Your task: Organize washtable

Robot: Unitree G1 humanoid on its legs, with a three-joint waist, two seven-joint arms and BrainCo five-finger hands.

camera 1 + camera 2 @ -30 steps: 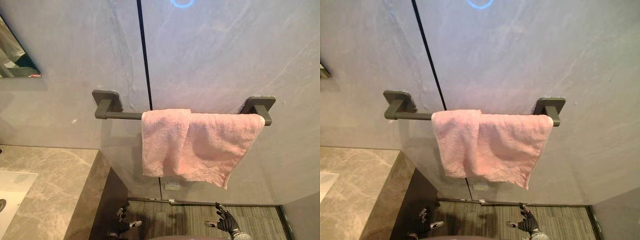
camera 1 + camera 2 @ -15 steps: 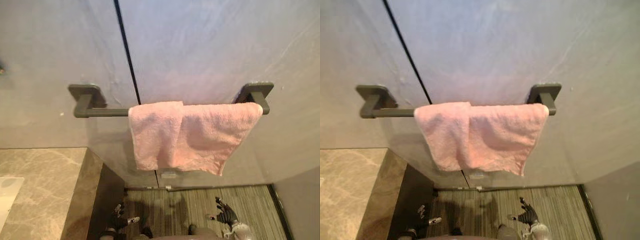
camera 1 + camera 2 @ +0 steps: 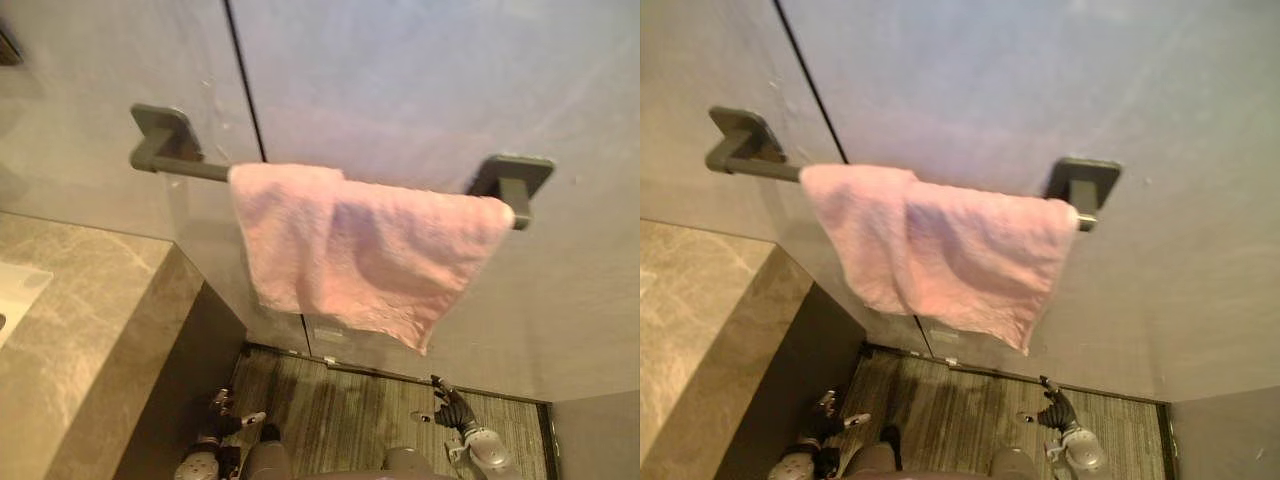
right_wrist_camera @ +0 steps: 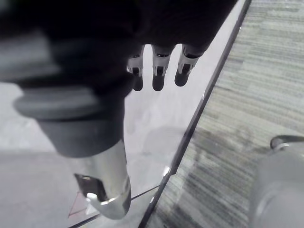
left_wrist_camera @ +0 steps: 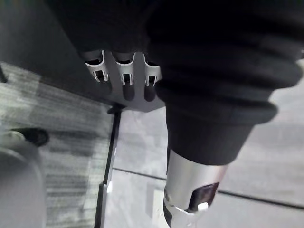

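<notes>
The pink towel [image 3: 350,250] hangs over the dark towel bar [image 3: 185,167] on the grey wall [image 3: 420,80], pushed toward the bar's right bracket, so the bar's left stretch is bare. It hangs unevenly: 1 layer overlaps another on the left, and the lower right corner droops to a point below the rest of the hem. Both hands hang low above the striped floor [image 3: 340,405], well apart from the towel. The left hand [image 3: 222,418] is beside the dark side of the marble counter [image 3: 90,320], and the right hand [image 3: 452,408] is out to the right. Each wrist view shows loosely straight fingers [image 5: 124,80] [image 4: 159,76] with the thumb apart, holding nothing. The step in hand looks like turning in front of the towel, not tidying it. To tidy it well, I would raise both hands, take the 2 lower corners in a light pinch and draw them level. Then I would slide the cloth toward the middle of the bar, pulling down gently so it does not slip off the back. The only container in sight is the white sink [image 3: 18,292], a corner of it set into the counter at the left edge. What it holds cannot be told.
</notes>
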